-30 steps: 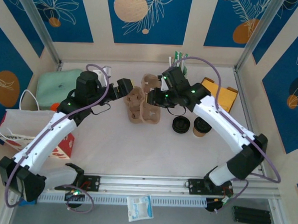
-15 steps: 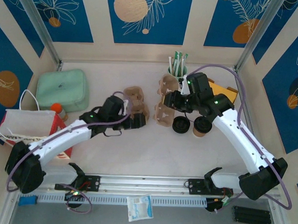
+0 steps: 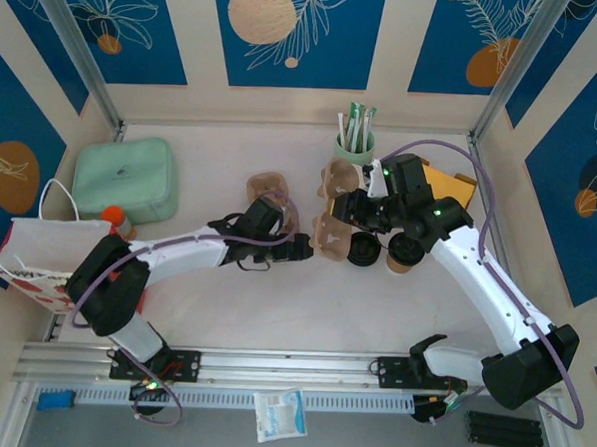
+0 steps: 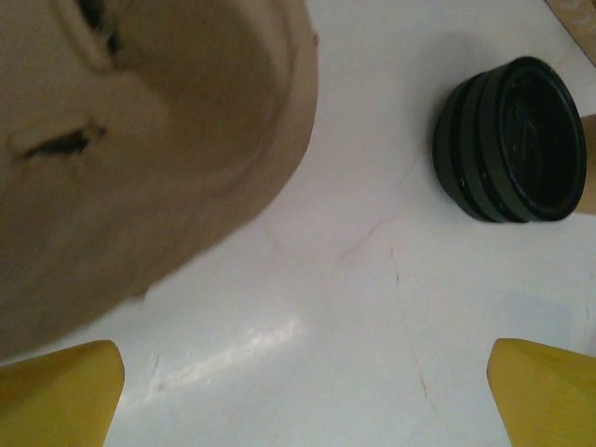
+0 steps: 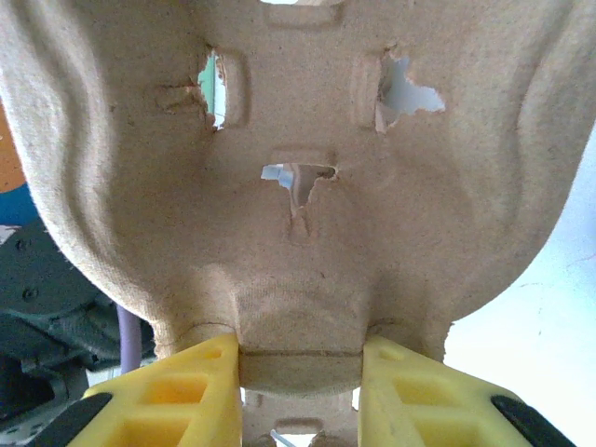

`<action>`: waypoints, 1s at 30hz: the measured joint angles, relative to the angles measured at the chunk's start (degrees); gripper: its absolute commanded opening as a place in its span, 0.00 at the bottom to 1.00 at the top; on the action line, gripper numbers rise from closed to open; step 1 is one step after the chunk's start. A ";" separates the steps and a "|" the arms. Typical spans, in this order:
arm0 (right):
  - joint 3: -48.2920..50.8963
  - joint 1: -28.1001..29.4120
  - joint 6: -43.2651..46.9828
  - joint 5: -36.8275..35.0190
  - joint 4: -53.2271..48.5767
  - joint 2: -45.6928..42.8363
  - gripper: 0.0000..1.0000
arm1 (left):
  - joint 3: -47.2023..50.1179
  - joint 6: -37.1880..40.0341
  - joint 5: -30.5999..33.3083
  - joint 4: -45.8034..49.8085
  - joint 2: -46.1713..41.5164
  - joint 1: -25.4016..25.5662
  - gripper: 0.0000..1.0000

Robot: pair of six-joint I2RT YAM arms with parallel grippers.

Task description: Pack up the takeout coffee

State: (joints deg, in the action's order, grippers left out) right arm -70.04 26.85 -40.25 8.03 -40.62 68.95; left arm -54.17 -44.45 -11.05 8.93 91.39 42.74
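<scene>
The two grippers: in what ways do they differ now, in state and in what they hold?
The left gripper stands wide open with nothing between its fingers, while the right gripper is shut on the narrow middle of the pulp cup carrier. The left gripper faces bare table near the black lid; the right gripper faces the carrier close up. Both have yellow fingers.

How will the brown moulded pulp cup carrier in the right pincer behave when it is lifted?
Probably light and fairly stiff: the brown moulded pulp cup carrier holds its shape though the right pincer pinches only its narrow middle. Its torn slots suggest it could rip if squeezed hard.
</scene>
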 measured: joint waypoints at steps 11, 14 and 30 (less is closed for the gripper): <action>1.11 -1.77 0.22 1.51 0.13 -1.57 0.31 | -13.55 7.43 0.44 1.07 12.17 -7.26 0.99; 1.18 -2.16 0.26 1.73 0.15 -1.68 0.31 | -17.46 9.60 0.44 2.71 13.53 -8.28 0.99; 2.56 -2.60 0.42 2.60 0.35 -3.23 0.31 | -24.22 17.68 4.63 22.38 -14.97 -9.49 0.99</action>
State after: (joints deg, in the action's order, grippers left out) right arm -67.48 24.25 -39.83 10.63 -40.27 65.71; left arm -78.39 -26.76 -6.42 31.31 76.42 33.26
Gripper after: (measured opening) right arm 0.310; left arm 0.994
